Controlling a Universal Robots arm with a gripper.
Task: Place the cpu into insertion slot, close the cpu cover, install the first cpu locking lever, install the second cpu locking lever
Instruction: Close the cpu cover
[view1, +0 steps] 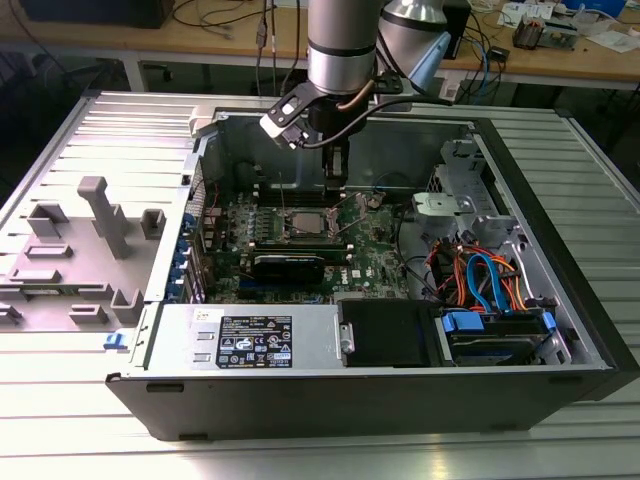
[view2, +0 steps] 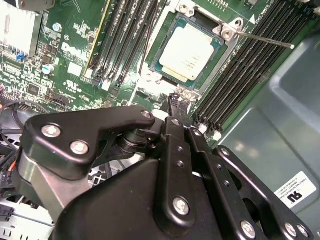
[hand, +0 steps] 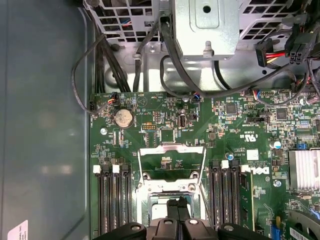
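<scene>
Your open computer case (view1: 400, 400) lies on its side on the ribbed metal worktop (view1: 300, 460), near the worktop's middle. The arm reaches down into the case from above. Your tool (view1: 336, 180) hangs low over the green motherboard (view1: 375, 250), close to the middle of the board. In the first wrist view its two black fingers (hand: 173, 210) are pressed together, so the tool is closed, with nothing visibly held between them. In the second wrist view the chip (view2: 187, 52) lies flat in the socket (view2: 226, 31), its pale metal top facing up and its sides square with the silvery rim. The socket sits between two banks of long black memory slots (view2: 125, 35). The fingertips are just beside one edge of the socket; you cannot tell whether they touch it. In the first wrist view the cover (hand: 172, 149) stands raised on its hinge, not folded down over the chip, and the green board shows through its square window. A thin wire lever (view2: 265, 40) sticks out free from one corner of the socket, passing above the memory slots. Grey plastic holders (view1: 100, 215) stand on the worktop beside the case, on the exterior view's left.
</scene>
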